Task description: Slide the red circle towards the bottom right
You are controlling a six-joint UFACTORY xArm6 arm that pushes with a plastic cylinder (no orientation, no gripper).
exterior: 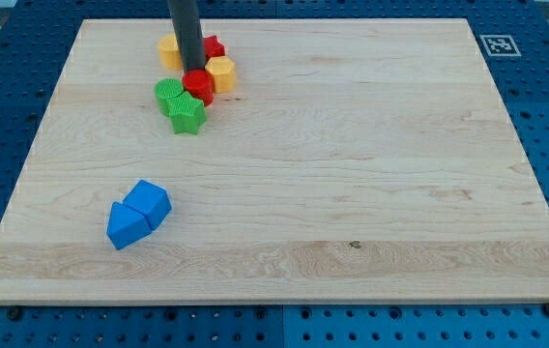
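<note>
- my tip (193,69), a bare rod holding nothing, touched the red circle (197,84) at its 12 o'clock edge.
- a green star (187,115) lay at the circle's 7 o'clock.

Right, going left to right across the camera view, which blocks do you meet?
Lower blue block → upper blue block → green round block → red circle → yellow hexagon; my tip at the red circle's top edge.

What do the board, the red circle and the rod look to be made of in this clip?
The board looks like pale wood, with visible grain, plank seams and a small dark knot. The red circle seems to be painted wood or plastic: a uniform, slightly glossy colour that leaves it open. The rod above my tip looks like dark, matte metal or plastic.
</note>
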